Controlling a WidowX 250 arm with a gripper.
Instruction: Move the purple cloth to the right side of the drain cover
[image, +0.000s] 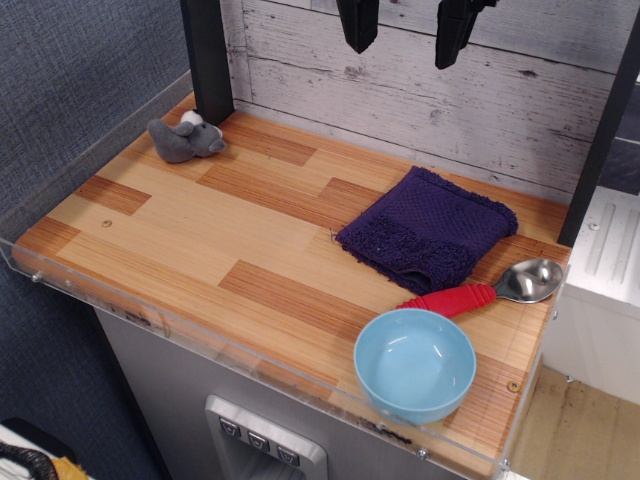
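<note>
The gripper (408, 30) is hanging high with its fingers spread and empty, nothing yet begun, while the purple cloth (428, 230) is lying well right of the grey plush toy, so next it needs lowering onto that cloth.

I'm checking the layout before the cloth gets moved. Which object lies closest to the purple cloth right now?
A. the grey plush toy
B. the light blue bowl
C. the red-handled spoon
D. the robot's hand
C: the red-handled spoon lies right beside the purple cloth, at its near right edge, while the light blue bowl sits further forward, the grey plush toy is off in the far left corner, and the hand hangs high above.
</note>
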